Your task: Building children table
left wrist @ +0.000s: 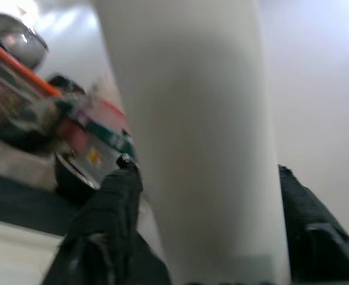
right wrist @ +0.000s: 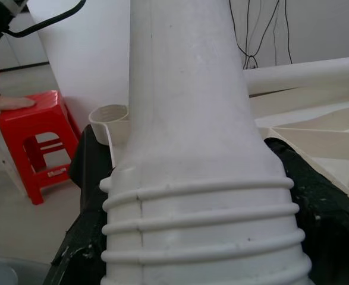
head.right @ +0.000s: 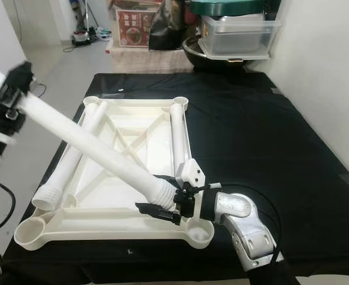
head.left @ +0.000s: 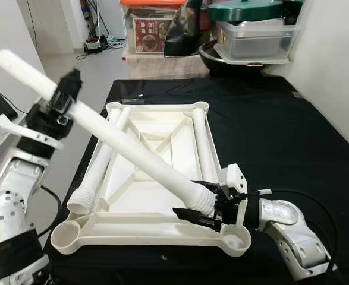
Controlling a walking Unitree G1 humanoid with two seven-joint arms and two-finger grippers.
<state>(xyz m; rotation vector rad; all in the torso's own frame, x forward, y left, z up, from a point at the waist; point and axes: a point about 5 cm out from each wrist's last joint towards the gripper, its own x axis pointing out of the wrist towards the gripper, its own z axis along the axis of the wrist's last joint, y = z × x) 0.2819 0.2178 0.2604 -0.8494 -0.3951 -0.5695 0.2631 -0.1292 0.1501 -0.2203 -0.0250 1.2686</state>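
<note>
A white plastic table top [head.left: 150,228] lies upside down on a black-covered table. I hold a long white table leg [head.left: 138,154] slanted above it. My left gripper [head.left: 64,98] is shut on the leg's raised upper part at the left, with a black finger [left wrist: 109,208] on either side of the leg [left wrist: 198,148]. My right gripper [head.left: 204,205] is shut on the ribbed lower end [right wrist: 198,225], just above the frame near the front right corner socket [head.left: 236,240]. Two more legs lie inside the top, one along the left side [head.left: 97,169] and one along the right [head.left: 203,142].
Clear lidded boxes [head.left: 254,38], a black bowl [head.left: 222,59] and a red-printed box [head.left: 150,32] stand beyond the far edge. A white wall runs along the right. Open floor lies to the left, with a red stool [right wrist: 43,142] there. The black cloth [head.left: 281,136] right of the top is bare.
</note>
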